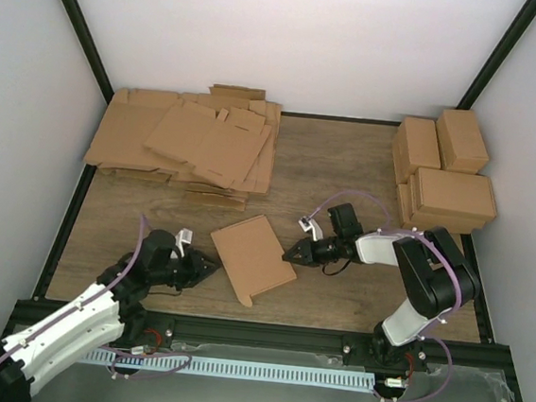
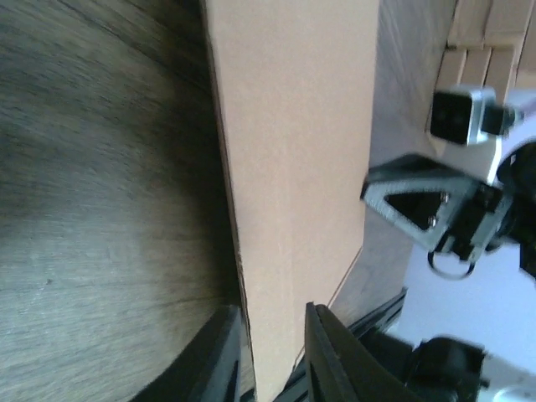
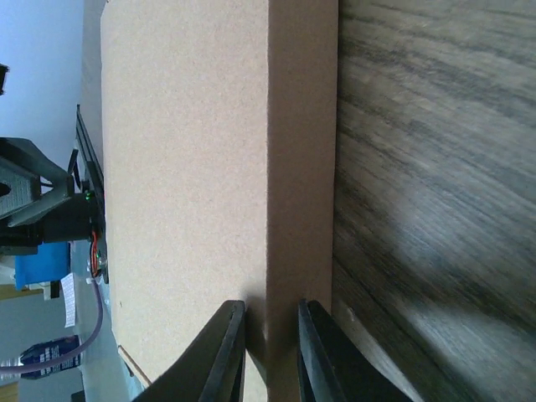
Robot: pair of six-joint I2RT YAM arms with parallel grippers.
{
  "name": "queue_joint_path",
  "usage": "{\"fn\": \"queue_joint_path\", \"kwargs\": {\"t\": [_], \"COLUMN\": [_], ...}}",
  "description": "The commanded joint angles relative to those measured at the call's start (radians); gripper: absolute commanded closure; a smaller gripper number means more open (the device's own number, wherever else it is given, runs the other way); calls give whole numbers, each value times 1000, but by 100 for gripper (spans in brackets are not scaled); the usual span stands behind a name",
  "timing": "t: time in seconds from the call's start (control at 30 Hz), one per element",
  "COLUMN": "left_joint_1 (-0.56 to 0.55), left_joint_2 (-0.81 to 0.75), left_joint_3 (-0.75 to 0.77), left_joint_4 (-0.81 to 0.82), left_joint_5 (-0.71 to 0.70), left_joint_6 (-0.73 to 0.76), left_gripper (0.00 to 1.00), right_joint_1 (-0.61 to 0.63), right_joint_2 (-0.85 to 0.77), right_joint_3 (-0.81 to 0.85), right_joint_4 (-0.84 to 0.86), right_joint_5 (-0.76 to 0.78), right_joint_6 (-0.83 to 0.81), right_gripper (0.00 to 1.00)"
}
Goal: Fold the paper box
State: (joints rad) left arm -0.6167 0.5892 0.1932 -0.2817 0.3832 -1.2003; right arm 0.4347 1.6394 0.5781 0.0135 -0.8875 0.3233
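Observation:
The paper box (image 1: 251, 255) is a closed, flat brown box lying askew in the middle of the table, with a small flap sticking out at its near corner. My left gripper (image 1: 212, 268) is at its left edge. In the left wrist view the box edge (image 2: 293, 167) runs down between the two fingers of the gripper (image 2: 272, 352), which close on it. My right gripper (image 1: 291, 256) is at the box's right edge. In the right wrist view the box's side wall (image 3: 301, 167) sits between the nearly closed fingers of that gripper (image 3: 270, 352).
A heap of flat notched cardboard sheets (image 1: 193, 142) lies at the back left. Several folded boxes (image 1: 446, 175) are stacked at the back right, also in the left wrist view (image 2: 481, 42). A black frame rail (image 1: 255, 331) borders the table's near edge.

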Motion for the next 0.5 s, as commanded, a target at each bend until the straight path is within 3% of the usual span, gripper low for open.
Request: {"fn": "queue_joint_path", "kwargs": {"t": [0.0, 0.2, 0.47], "left_joint_1": [64, 93, 94], "left_joint_2": [100, 336, 510], "left_joint_3": [-61, -30, -15], "left_joint_4": [134, 233, 427], "left_joint_5": [65, 78, 118], "left_joint_6": [15, 84, 90], "left_gripper": [82, 95, 96], "right_joint_1": [-25, -45, -86], "right_joint_2": [11, 1, 13], "right_joint_3": [-1, -7, -25], "right_joint_4": [-62, -65, -10], "right_joint_5": [180, 183, 60], "right_joint_6": [-10, -8, 4], "right_gripper": [82, 82, 91]}}
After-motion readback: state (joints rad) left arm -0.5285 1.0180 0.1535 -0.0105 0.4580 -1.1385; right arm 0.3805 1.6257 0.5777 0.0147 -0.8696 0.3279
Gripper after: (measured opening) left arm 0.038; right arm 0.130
